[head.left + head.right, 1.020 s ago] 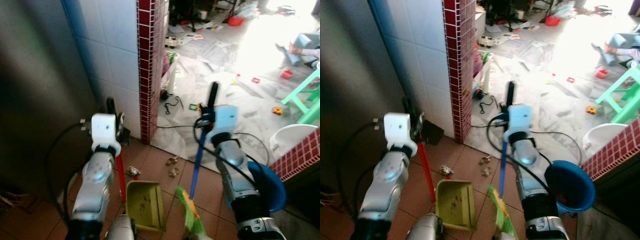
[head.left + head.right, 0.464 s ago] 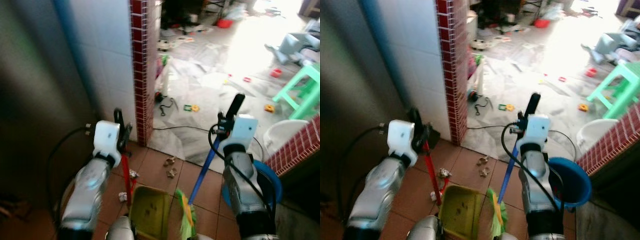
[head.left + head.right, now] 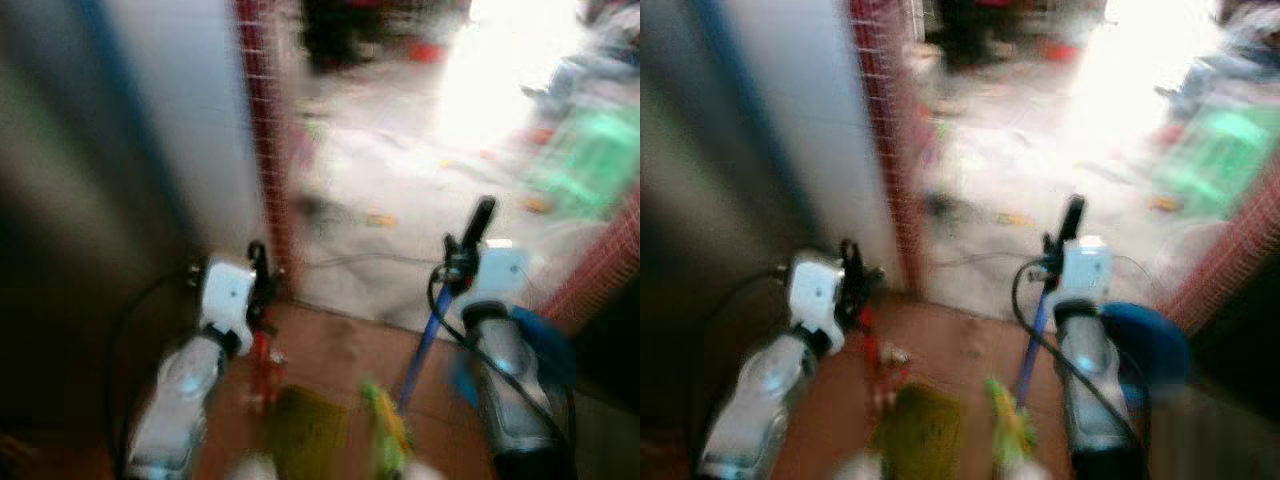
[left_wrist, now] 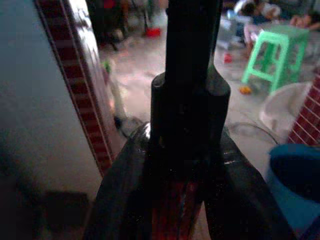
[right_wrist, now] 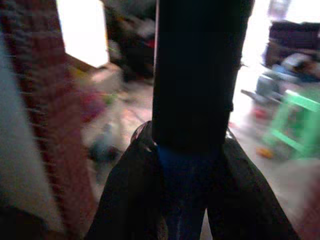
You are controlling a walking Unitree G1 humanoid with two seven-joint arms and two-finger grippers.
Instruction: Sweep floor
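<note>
Head views are pretty smeared right now, but the gist is readable: the broom (image 3: 418, 350) sits right of centre, blue handle slanting up into the right hand (image 3: 462, 262), green bristles (image 3: 385, 432) down on the brown floor tiles (image 3: 330, 345) at the near edge. Right wrist view shows that hand (image 5: 186, 165) pinching the blue shaft just under its black grip, so it's clamped on. A broom like that looks light and stiff in the stick but floppy at the bristles, and a smooth pole could twist in a two-finger pinch, so a hold high up by the black grip seems sensible.

Just left of the bristles is the yellow-green dustpan (image 3: 305, 435), with its red handle (image 3: 261, 362) rising to the left hand (image 3: 258, 285); the left wrist view has those fingers (image 4: 125, 195) pressed around the red stick. It's likely light plastic too.

Some scraps (image 3: 890, 355) lie on the tiles near the pan. Further out there's a red-tiled wall edge (image 3: 262, 150), a blue bucket (image 3: 1145, 345) on the right, and a green stool (image 4: 272, 55) on the far bright floor.
</note>
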